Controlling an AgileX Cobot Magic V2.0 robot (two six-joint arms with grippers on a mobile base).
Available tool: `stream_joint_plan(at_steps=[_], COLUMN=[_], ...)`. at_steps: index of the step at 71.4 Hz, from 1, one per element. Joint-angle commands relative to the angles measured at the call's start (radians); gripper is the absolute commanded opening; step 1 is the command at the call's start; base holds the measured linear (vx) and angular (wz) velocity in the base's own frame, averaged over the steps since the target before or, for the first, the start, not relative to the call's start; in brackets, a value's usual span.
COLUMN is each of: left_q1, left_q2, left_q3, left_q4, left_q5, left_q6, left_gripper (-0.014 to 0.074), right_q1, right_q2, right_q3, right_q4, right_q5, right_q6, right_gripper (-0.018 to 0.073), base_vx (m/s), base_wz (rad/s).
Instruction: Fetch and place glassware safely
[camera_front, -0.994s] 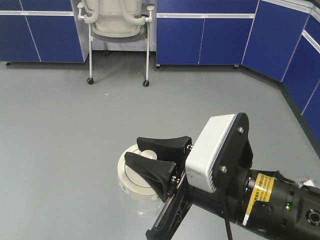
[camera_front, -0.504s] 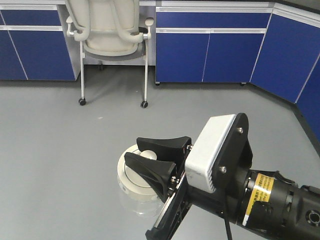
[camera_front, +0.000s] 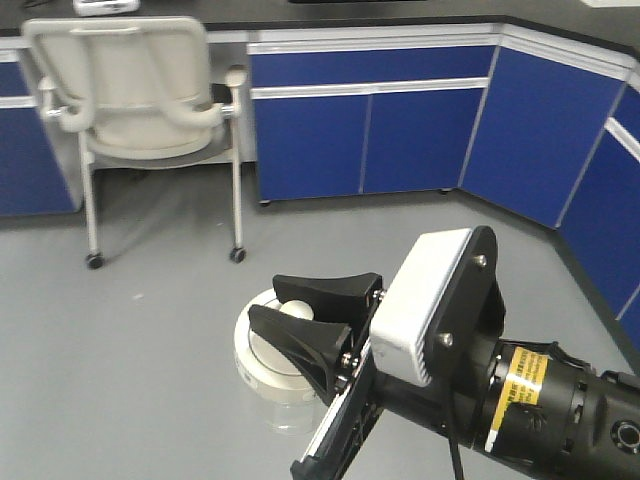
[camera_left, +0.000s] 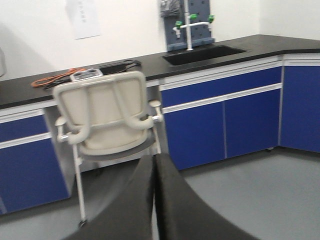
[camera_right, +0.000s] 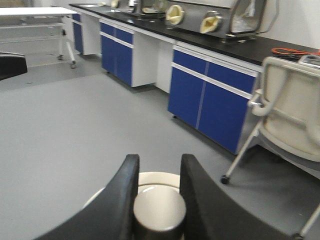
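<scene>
The front-facing view alone shows the whole glass jar (camera_front: 282, 410). It hangs low and centre above the grey floor (camera_front: 130, 380), its clear body half hidden under the cream lid (camera_front: 252, 352) and too faint to show what is inside. The right arm reaches in from the lower right corner, wrist tilted up and leftward. The right gripper (camera_front: 265, 298) has its black fingers narrowed onto the lid's knob (camera_front: 296, 310). The right wrist view confirms this grip: the knob (camera_right: 159, 210) sits pinched between both fingers, touching each, and the jar body is cut off below. Only the left wrist view shows the left gripper (camera_left: 155, 159), fingers pressed together on nothing, aimed at a white chair (camera_left: 107, 115), blue cabinets (camera_left: 220, 125) and a sink (camera_left: 200, 52) in the black counter (camera_left: 280, 45).
</scene>
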Motion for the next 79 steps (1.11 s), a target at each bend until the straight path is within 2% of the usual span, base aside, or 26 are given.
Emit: stream_joint_plan(at_steps=[1,79], left_q1=[-0.004,-0.004], left_q2=[0.012,0.012], left_q3=[-0.026,-0.026], left_q4=[-0.009,-0.009], left_q5=[-0.065,-0.065], left_q6=[0.0,0.0], left_gripper=[-0.0007,-0.0007], right_q1=[0.002,0.002], right_q2=[-0.026,-0.026], right_q3=[-0.035,-0.035], right_q4=[0.008,0.008], right_q5=[-0.099,-0.101], right_q6=[-0.004,-0.004], right_gripper=[-0.0003,-0.0003], base_vx=[0.35,0.26], base_wz=[-0.45,-0.63])
